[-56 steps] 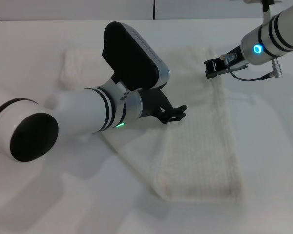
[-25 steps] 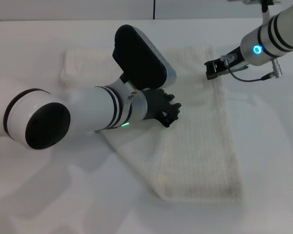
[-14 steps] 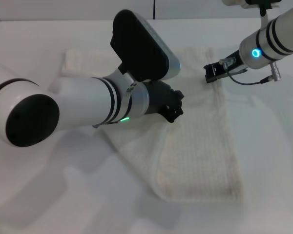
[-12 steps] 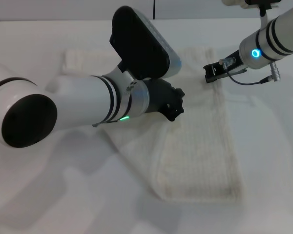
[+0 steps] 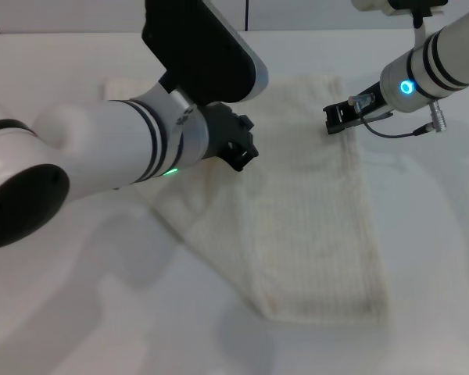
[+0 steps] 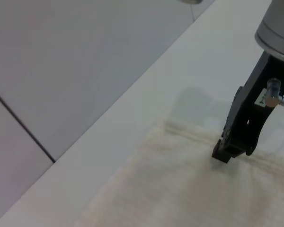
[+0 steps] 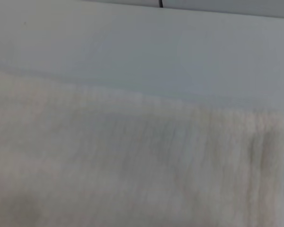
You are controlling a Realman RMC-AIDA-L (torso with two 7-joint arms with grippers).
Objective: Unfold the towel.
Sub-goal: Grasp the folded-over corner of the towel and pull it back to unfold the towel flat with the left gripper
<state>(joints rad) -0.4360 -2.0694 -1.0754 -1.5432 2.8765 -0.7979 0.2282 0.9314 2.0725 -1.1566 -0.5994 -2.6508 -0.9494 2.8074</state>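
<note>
Nearest the robot, bare white table (image 5: 102,328) runs across the whole front, with open room on both sides. The towel (image 5: 313,226) starts just beyond that: its near hemmed edge lies flat and straight on the right half of the table, and from the near left corner a long edge slants up and away to the left, under the left arm. The right edge runs almost straight back, with bare table beside it out to the picture's edge.

Farther back, the left gripper (image 5: 236,147) is raised over the towel's left part, its black fingers pointing toward the middle of the cloth and closed on it. A strip of towel shows behind the arm at far left.

Farthest, the right gripper (image 5: 338,119) sits at the towel's far right corner region, tip down on the cloth just inside the right hem; in the left wrist view its fingers (image 6: 226,150) look drawn together on the towel (image 6: 180,189).
</note>
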